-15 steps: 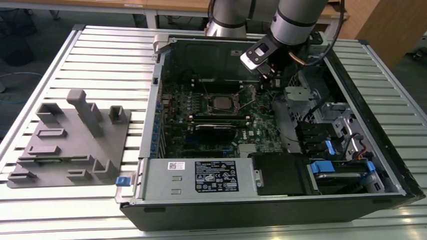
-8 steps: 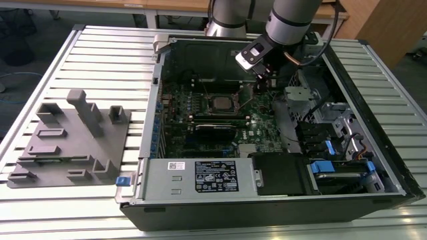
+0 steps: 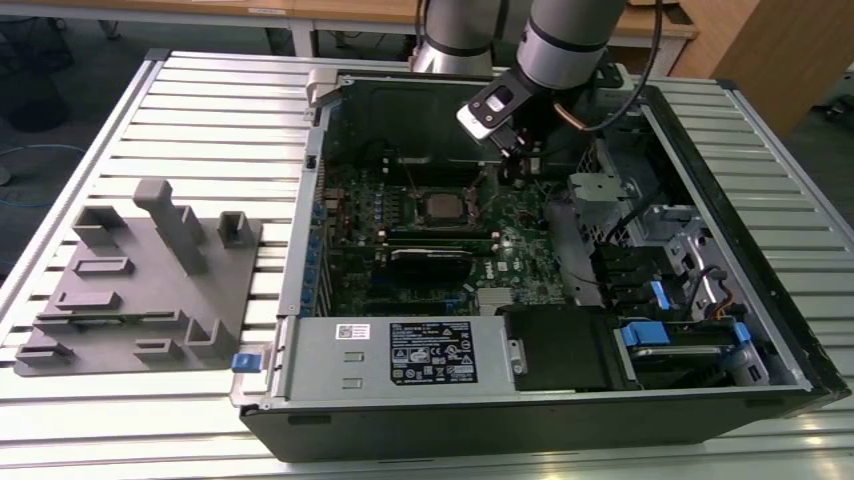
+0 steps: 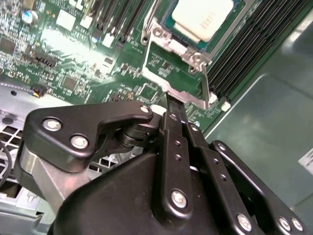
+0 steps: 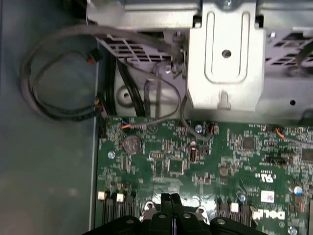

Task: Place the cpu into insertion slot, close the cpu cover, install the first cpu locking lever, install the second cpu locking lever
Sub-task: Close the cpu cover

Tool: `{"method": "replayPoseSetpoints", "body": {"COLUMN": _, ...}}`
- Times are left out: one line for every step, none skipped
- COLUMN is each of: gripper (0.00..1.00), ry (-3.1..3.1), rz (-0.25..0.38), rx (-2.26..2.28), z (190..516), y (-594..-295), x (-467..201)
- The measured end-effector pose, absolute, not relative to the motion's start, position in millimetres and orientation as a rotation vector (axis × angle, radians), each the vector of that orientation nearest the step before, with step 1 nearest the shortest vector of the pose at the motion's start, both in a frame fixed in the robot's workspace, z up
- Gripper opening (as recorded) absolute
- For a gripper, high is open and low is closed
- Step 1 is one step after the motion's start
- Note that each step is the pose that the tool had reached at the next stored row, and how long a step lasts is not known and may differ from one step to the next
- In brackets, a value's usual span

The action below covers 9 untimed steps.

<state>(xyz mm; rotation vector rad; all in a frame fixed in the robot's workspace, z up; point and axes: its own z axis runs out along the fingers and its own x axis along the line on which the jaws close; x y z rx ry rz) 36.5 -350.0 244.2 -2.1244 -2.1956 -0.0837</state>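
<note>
Second wrist view: the cpu [image 4: 203, 17] lies flat in the insertion slot [image 4: 165, 38], its pale metal top bare. The cpu cover [image 4: 190, 101] stands open, turned away from the chip, and green board shows through its cut-out centre. Long black memory slots [image 4: 244, 54] run close beside the socket, and small parts crowd the motherboard [image 4: 112, 83] on its other side.

In the exterior view the cpu [image 3: 443, 208] sits near the middle of the board inside the open computer case [image 3: 561, 420], which lies on a slatted table [image 3: 200, 100]. A power supply [image 3: 400, 352] lies along the case's near edge. A grey fixture [image 3: 134, 270] rests on the table to the exterior view's left, well apart from the board.

In the first wrist view a metal bracket [image 5: 225, 58] and loose cables [image 5: 49, 98] lie beyond the board's edge.

The gripper [image 4: 171, 100] has its two black fingers pressed together, the tips touching the cover's free edge. Whether they nip a lip of it I cannot tell.
</note>
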Motion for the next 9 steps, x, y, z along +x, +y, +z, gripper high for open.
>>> {"method": "replayPoseSetpoints", "body": {"gripper": 0.11, "ry": -2.196, "rz": -0.084, "rx": -2.125, "z": 244, "y": -350, "x": 35}}
{"method": "replayPoseSetpoints", "body": {"gripper": 0.11, "ry": -2.196, "rz": -0.085, "rx": -2.125, "z": 244, "y": -350, "x": 33}}
{"method": "replayPoseSetpoints", "body": {"gripper": 0.11, "ry": -2.197, "rz": -0.086, "rx": -2.125, "z": 244, "y": -350, "x": 31}}
{"method": "replayPoseSetpoints", "body": {"gripper": 0.11, "ry": -2.197, "rz": -0.086, "rx": -2.125, "z": 244, "y": -350, "x": 29}}
{"method": "replayPoseSetpoints", "body": {"gripper": 0.11, "ry": -2.197, "rz": -0.087, "rx": -2.126, "z": 244, "y": -350, "x": 27}}
{"method": "replayPoseSetpoints", "body": {"gripper": 0.11, "ry": -2.198, "rz": -0.088, "rx": -2.126, "z": 244, "y": -350, "x": 24}}
{"method": "replayPoseSetpoints", "body": {"gripper": 0.11, "ry": -2.198, "rz": -0.089, "rx": -2.126, "z": 244, "y": -350, "x": 22}}
{"method": "replayPoseSetpoints", "body": {"gripper": 0.11, "ry": -2.198, "rz": -0.089, "rx": -2.126, "z": 244, "y": -350, "x": 20}}
{"method": "replayPoseSetpoints", "body": {"gripper": 0.11, "ry": -2.199, "rz": -0.090, "rx": -2.127, "z": 244, "y": -350, "x": 18}}
